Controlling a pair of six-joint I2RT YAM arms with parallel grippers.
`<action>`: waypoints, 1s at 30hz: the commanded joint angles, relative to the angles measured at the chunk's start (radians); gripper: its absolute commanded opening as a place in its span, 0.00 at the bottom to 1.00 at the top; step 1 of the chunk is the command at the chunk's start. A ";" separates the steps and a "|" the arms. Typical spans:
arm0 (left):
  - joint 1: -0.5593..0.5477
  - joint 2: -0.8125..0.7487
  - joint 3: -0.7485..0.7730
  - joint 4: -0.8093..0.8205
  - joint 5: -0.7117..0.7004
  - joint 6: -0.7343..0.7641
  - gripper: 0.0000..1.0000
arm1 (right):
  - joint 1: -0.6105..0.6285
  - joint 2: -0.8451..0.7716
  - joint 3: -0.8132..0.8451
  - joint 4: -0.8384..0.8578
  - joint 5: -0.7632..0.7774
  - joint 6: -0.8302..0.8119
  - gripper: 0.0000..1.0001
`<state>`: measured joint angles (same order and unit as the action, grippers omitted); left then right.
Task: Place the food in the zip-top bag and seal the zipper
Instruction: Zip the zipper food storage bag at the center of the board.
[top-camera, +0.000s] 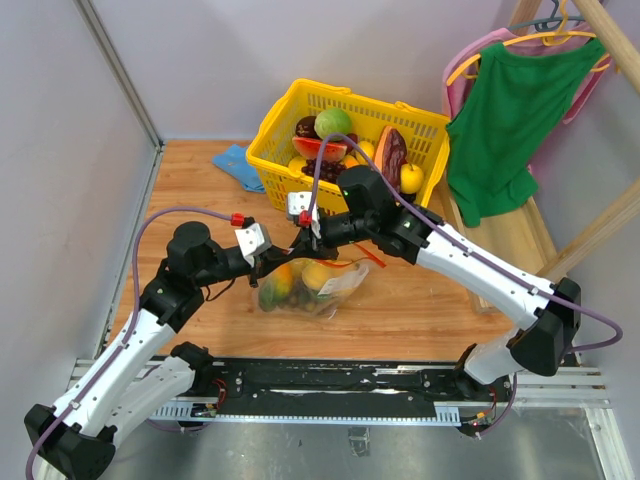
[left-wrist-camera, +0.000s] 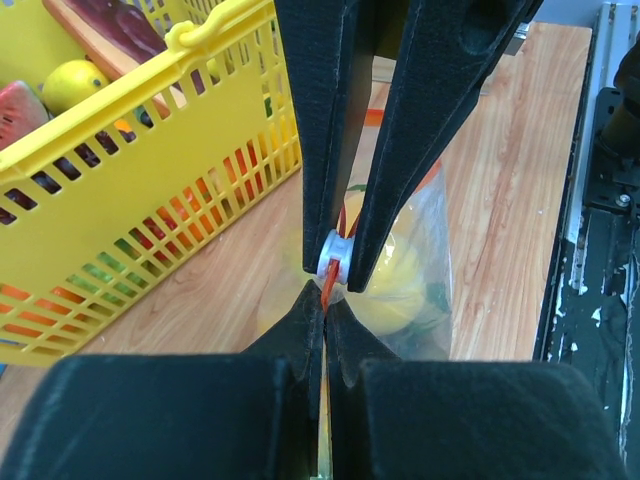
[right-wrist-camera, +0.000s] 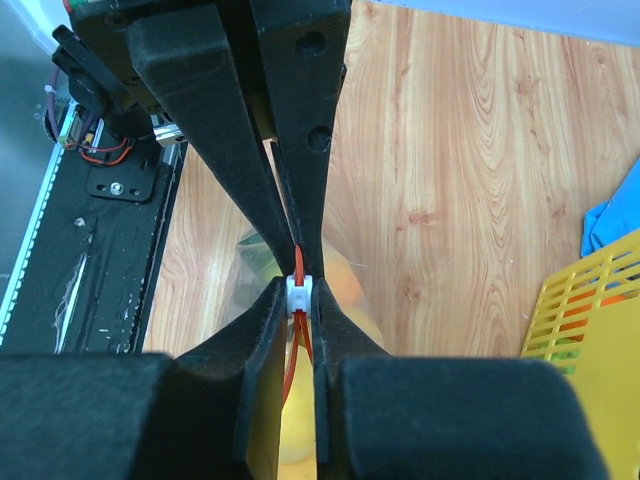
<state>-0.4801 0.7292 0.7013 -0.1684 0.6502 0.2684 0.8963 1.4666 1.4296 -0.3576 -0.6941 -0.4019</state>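
Observation:
The clear zip-top bag (top-camera: 312, 288) lies on the wooden table between the arms, with yellow, orange and green toy fruit (top-camera: 314, 275) inside. My left gripper (top-camera: 283, 257) is shut on the orange-red zipper strip (left-wrist-camera: 330, 288) at the bag's mouth. My right gripper (top-camera: 312, 236) is shut on the zipper's white slider (right-wrist-camera: 300, 292), directly facing the left fingertips and almost touching them. In the left wrist view the left gripper (left-wrist-camera: 325, 312) pinches the strip just below the slider (left-wrist-camera: 335, 262). In the right wrist view the right gripper (right-wrist-camera: 300, 296) holds the slider, and yellow fruit (right-wrist-camera: 300, 430) shows through the plastic.
A yellow basket (top-camera: 270, 135) stands at the back with a green fruit (top-camera: 333, 122), a watermelon slice (top-camera: 318, 148) and other toy food. A blue cloth (top-camera: 235, 165) lies to its left. A green garment (top-camera: 510, 120) hangs at the right. A black rail (top-camera: 330, 385) runs along the near edge.

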 joint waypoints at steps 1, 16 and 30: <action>0.001 -0.025 0.015 0.034 -0.020 -0.004 0.00 | 0.009 -0.033 0.014 -0.064 0.073 -0.054 0.01; 0.001 -0.060 -0.037 0.088 -0.113 -0.061 0.00 | -0.011 -0.098 -0.056 -0.136 0.214 -0.108 0.01; 0.002 -0.090 -0.079 0.116 -0.355 -0.117 0.00 | -0.052 -0.166 -0.147 -0.192 0.345 -0.117 0.01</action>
<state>-0.4870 0.6579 0.6281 -0.0902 0.4309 0.1696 0.8787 1.3502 1.3190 -0.4664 -0.4412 -0.5022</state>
